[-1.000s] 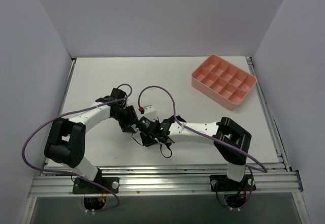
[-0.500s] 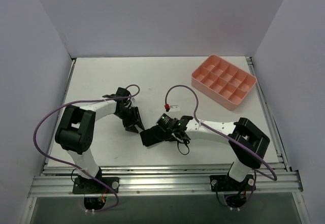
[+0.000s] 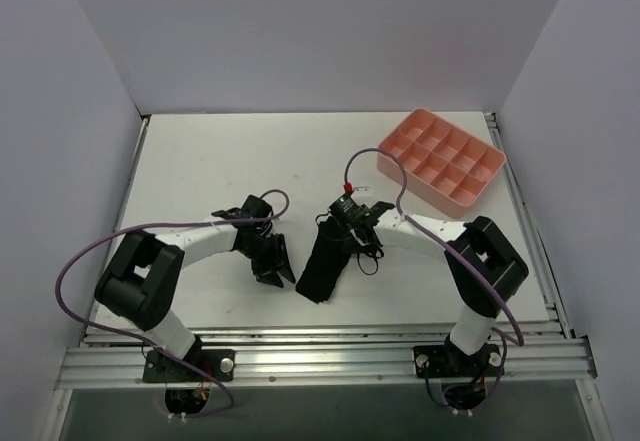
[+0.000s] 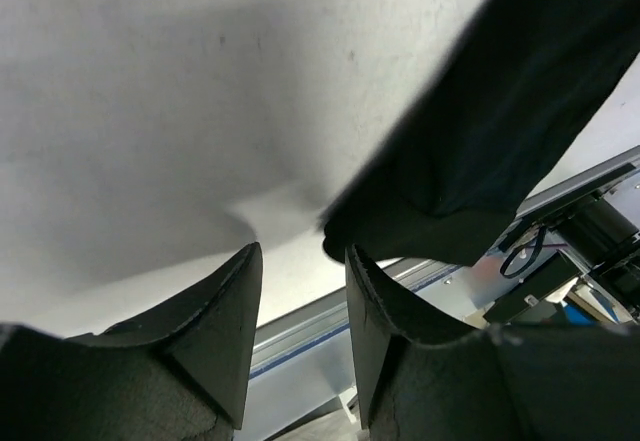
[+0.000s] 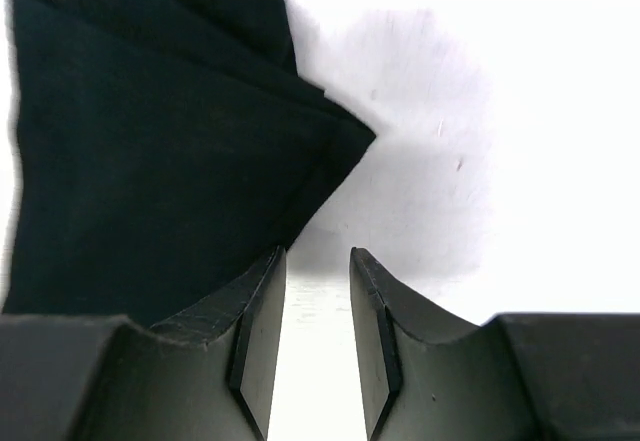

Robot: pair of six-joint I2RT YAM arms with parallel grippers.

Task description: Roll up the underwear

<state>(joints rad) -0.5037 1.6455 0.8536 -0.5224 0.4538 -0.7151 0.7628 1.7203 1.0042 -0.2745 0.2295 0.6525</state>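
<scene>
Left gripper (image 4: 300,253) hangs low over the table (image 3: 200,161) with its jaws half apart and nothing between them; bare tabletop shows through the gap. The underwear (image 3: 320,264) lies on the table between the two arms as a long, narrow black strip. It is folded flat and not yet rolled, with one end toward the arm bases. In the left wrist view a corner of the cloth sits just beside one finger (whether it touches, the view does not settle). The right gripper (image 5: 315,259) is at the strip's far end, its jaws narrow and empty. One of its fingers is at the fabric's edge, where layered folds run out to a corner. The placing reads as a set-up for rolling. A strip laid lengthwise offers an end to start from, and a gripper near each end can pinch or steady it. The pink tray (image 3: 420,187) stands well apart at the far right, probably to keep the working area free.
</scene>
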